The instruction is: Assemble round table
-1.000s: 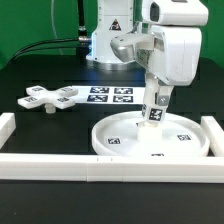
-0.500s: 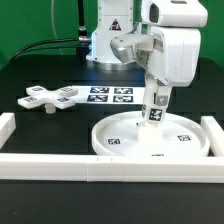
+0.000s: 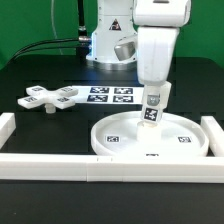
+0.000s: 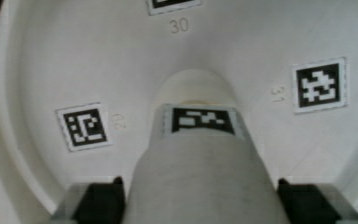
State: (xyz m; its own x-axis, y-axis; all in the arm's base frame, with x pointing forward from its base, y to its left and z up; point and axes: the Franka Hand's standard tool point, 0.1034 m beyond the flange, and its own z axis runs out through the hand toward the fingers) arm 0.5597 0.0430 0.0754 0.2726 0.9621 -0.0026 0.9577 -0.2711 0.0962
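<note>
The large round rimmed disc (image 3: pixel 150 135) lies on the black table at the exterior view's right, tags on its face. My gripper (image 3: pixel 152 103) is shut on the short cylindrical post (image 3: pixel 151 111) and holds it upright over the disc's middle. I cannot tell whether its lower end touches the disc. In the wrist view the post (image 4: pixel 195 150) runs out from between my black fingers (image 4: pixel 101 196) toward the disc (image 4: pixel 51 80), one tag on its end. The cross-shaped piece (image 3: pixel 52 97) lies flat at the exterior view's left, apart from the arm.
The marker board (image 3: pixel 110 96) lies behind the disc near the robot base. Long white border bars run along the front (image 3: pixel 90 166), the exterior view's left (image 3: pixel 6 127) and the exterior view's right (image 3: pixel 213 135), close around the disc.
My wrist has turned about its vertical axis while holding the post over the disc. The post and the other parts stay in about the same place.
</note>
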